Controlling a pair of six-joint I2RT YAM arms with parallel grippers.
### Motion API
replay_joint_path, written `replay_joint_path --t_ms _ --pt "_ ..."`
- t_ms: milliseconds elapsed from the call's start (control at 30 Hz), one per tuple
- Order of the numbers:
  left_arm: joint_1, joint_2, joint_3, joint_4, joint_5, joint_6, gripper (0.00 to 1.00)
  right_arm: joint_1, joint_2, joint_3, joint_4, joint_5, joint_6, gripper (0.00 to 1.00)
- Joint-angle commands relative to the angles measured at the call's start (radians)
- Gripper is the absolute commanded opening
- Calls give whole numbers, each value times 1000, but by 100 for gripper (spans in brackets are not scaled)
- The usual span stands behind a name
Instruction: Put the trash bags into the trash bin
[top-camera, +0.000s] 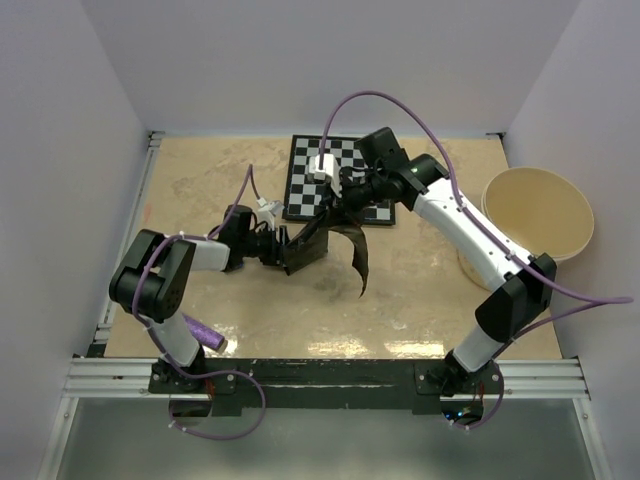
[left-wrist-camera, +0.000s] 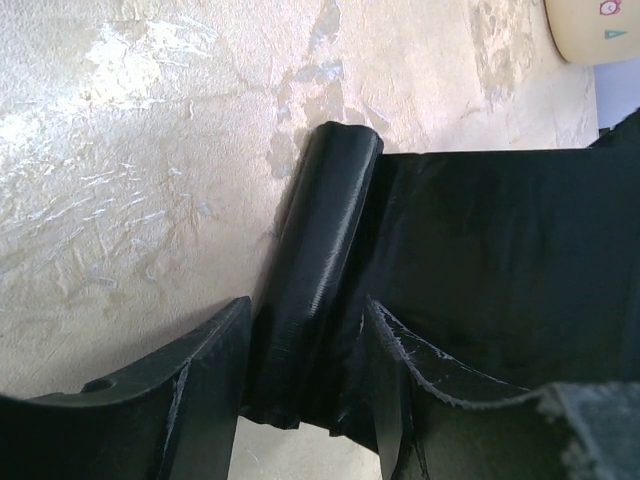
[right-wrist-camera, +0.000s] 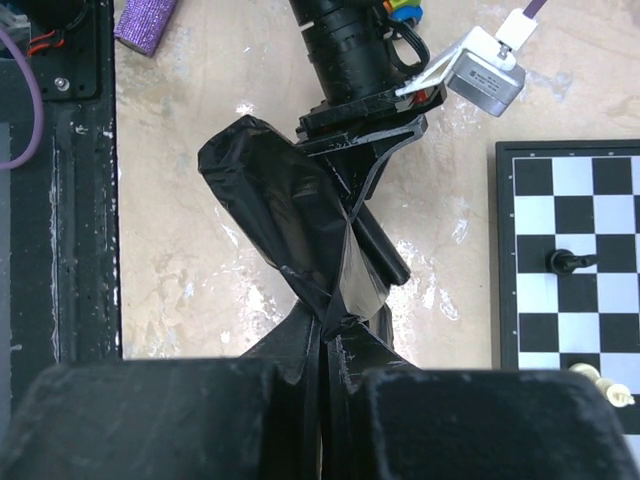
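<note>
Overall, white walls (top-camera: 300, 60) enclose one beige table (top-camera: 200, 190). One cream bin (top-camera: 585, 215) stands at right, one chessboard (top-camera: 310, 170) at the back. The trash bags (top-camera: 330, 245) stretch mid-table, outside the bin: left gripper (top-camera: 283, 250) part open around their roll, right gripper (top-camera: 341, 207) pinching the sheet. One purple roll (top-camera: 205, 332) lies near-left.

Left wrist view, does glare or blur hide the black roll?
Left wrist view: glare whitens the table, but the trash bag roll is sharp; the left fingers look slightly soft. Right wrist view: the right fingers are dark and soft, the trash bag film crisp.
</note>
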Motion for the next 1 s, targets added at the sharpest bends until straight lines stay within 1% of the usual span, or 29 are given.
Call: replay_joint_path --t_ms 0,100,233,333,467,633,700,833,900,967 --pt "-14 27 7 -69 -51 61 54 -10 -65 -14 -6 22 -21 0" --pt "-31 20 5 -86 -64 90 54 -12 -79 -57 -5 54 -24 0" --pt "-82 6 10 -132 -117 156 54 -18 -104 -140 -18 105 -49 0" --pt "-122 1 23 -170 -164 196 52 -28 -130 -184 -46 112 -73 0" --pt "-166 12 57 -218 -196 228 49 -35 -173 -220 -80 131 -93 0" --pt "-211 44 109 -304 -218 273 47 -42 -236 -273 -112 195 -134 0" --pt "-223 57 134 -366 -279 284 45 -44 -259 -295 -127 218 -148 0" --pt "-234 86 171 -425 -307 296 39 -47 -297 -338 -156 266 -177 1" --pt "-246 109 190 -451 -298 307 37 -47 -312 -365 -164 304 -193 5" --pt "-251 135 210 -477 -275 320 32 -47 -320 -388 -189 336 -232 9"
